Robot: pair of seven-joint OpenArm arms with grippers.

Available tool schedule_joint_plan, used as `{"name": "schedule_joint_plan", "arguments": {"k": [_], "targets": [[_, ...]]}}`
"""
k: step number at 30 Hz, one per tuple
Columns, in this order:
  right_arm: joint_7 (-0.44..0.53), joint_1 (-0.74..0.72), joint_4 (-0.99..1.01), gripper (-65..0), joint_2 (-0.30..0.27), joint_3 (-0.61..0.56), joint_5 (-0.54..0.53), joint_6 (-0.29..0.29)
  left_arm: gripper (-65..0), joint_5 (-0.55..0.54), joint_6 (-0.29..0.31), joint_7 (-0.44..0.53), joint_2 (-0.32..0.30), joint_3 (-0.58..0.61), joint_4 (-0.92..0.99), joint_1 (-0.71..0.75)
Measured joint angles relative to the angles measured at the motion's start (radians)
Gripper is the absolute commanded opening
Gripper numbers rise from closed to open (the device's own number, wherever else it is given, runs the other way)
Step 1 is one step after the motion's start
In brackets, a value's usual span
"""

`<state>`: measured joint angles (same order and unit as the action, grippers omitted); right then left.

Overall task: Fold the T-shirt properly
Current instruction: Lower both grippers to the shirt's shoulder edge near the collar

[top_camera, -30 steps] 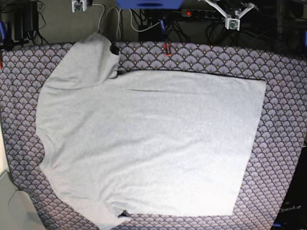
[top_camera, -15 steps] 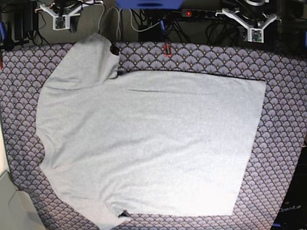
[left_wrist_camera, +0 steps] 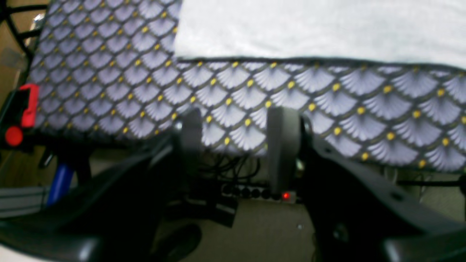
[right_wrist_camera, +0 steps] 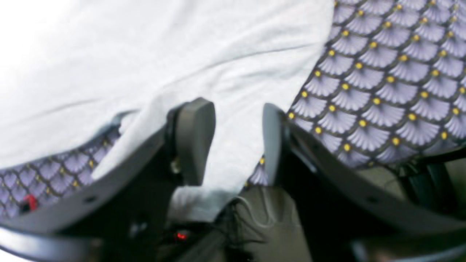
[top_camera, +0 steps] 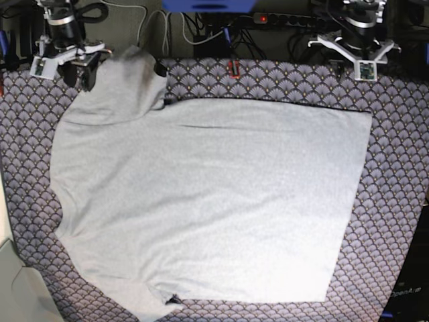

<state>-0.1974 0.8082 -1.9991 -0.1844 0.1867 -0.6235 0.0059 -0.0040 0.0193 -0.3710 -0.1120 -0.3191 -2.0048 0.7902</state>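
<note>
I see purple-grey fan-patterned tablecloth (top_camera: pixel 395 134) with yellow dots covering table, dark scallop outlines. Small red-and-black clip (top_camera: pixel 234 68) sits at far edge of cloth. Beyond far edge I make out power strip (top_camera: pixel 281 19) with red light lit, white cable (top_camera: pixel 165 27), tangle of dark cables on floor
</note>
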Motion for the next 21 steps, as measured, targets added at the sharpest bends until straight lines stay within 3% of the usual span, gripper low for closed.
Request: {"name": "schedule_joint_plan", "arguments": {"k": [3,7,12,21], "targets": [[-0.122,-0.047,0.005,-35.4,-0.074,0.003,-0.153,0.0,-36.0,0.0,0.0,-0.002,-0.002,-0.001,0.0,-0.021],[-0.265,-0.158,0.061,-35.4,-0.104,0.012,-0.314,0.006,-36.3,0.0,-0.001,-0.088,0.005,-0.002,0.0,-0.068],[-0.305,-0.225,0.175,-35.4,-0.103,0.05,-0.35,0.005,-36.2,0.0,-0.001,-0.146,0.007,-0.005,0.0,-0.119],[-0.303,-0.247,0.301,-35.5,-0.101,0.05,-0.354,0.005,-36.2,0.0,-0.001,-0.15,0.003,-0.005,0.0,-0.15]]}}
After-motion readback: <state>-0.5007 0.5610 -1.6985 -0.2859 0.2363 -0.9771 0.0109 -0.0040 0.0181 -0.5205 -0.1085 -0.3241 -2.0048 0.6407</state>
